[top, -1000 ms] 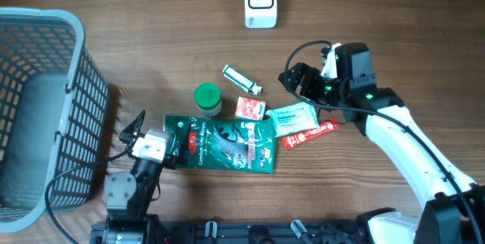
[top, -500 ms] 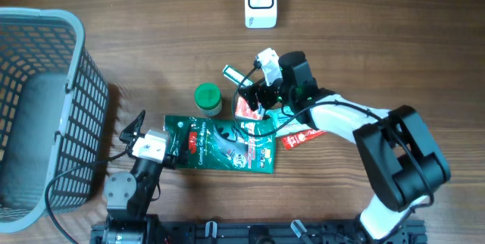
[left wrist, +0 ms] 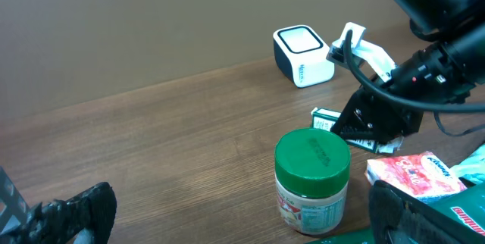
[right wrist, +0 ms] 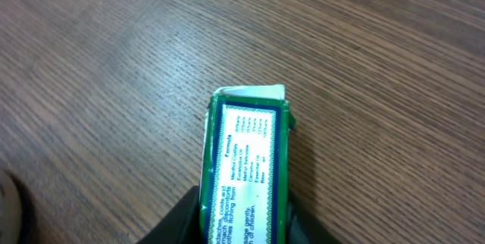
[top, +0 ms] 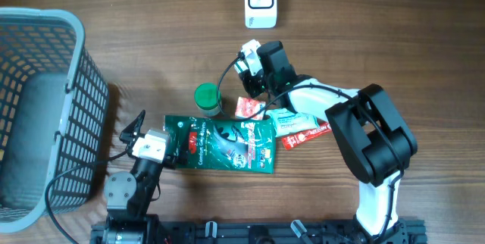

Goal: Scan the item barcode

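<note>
Left gripper (top: 130, 126): jaws wide, empty, well left of the green-lidded clear plastic jar (top: 207, 98).
Small green-and-white cardboard box (right wrist: 246, 168): flat on the table just right of the jar, long axis in line with the right gripper (top: 248, 83), whose narrowed jaws pinch its long sides.
White block-shaped barcode scanner (top: 260, 1): beyond the jar; right arm nearer.

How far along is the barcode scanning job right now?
Done: the right gripper is at the small green box, near the green-lidded jar. In hand: its jaws are closed on the box, which seems to rest on the table. Left: lift it, carry it to the white scanner and show the barcode.
</note>
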`<state>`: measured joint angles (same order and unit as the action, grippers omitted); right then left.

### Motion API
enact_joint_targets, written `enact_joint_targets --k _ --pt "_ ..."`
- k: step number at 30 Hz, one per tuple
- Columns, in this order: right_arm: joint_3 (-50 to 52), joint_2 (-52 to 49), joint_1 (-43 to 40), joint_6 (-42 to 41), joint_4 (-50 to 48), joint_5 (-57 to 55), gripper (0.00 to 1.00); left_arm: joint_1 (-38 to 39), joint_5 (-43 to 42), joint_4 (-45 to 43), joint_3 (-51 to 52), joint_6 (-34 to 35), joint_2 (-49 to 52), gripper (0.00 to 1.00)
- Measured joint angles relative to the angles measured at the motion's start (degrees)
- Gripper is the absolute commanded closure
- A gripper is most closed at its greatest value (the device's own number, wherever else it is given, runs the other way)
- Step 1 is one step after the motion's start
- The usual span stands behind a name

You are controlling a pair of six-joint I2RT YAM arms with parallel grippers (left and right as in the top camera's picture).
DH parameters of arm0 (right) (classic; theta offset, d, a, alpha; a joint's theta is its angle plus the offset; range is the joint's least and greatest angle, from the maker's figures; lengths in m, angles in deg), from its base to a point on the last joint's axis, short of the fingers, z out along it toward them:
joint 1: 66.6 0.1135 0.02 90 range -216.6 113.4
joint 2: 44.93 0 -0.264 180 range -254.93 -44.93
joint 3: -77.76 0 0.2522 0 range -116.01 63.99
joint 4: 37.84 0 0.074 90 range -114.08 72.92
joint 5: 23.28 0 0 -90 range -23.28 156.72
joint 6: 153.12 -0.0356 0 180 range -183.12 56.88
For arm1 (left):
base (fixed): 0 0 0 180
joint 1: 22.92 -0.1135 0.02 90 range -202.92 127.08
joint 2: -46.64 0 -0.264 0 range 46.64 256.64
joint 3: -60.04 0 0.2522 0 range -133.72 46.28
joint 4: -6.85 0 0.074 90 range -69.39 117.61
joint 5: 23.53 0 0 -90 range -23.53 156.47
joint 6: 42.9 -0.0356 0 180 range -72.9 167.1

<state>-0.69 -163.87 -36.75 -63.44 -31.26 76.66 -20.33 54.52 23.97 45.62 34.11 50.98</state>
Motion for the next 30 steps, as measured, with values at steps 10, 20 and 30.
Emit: enact_joint_targets --k 10,20,30 --pt "-13.57 29.66 -4.68 -46.23 43.32 9.18 0.83 0.00 0.00 0.00 0.00 0.00 0.00 0.00" --pt "-13.60 35.36 -4.39 -70.79 63.87 49.27 0.96 0.00 0.00 0.02 0.00 0.00 0.00 0.00" --pt "-13.57 35.39 -4.37 -49.35 63.54 36.06 0.96 0.00 0.00 0.02 0.00 0.00 0.00 0.00"
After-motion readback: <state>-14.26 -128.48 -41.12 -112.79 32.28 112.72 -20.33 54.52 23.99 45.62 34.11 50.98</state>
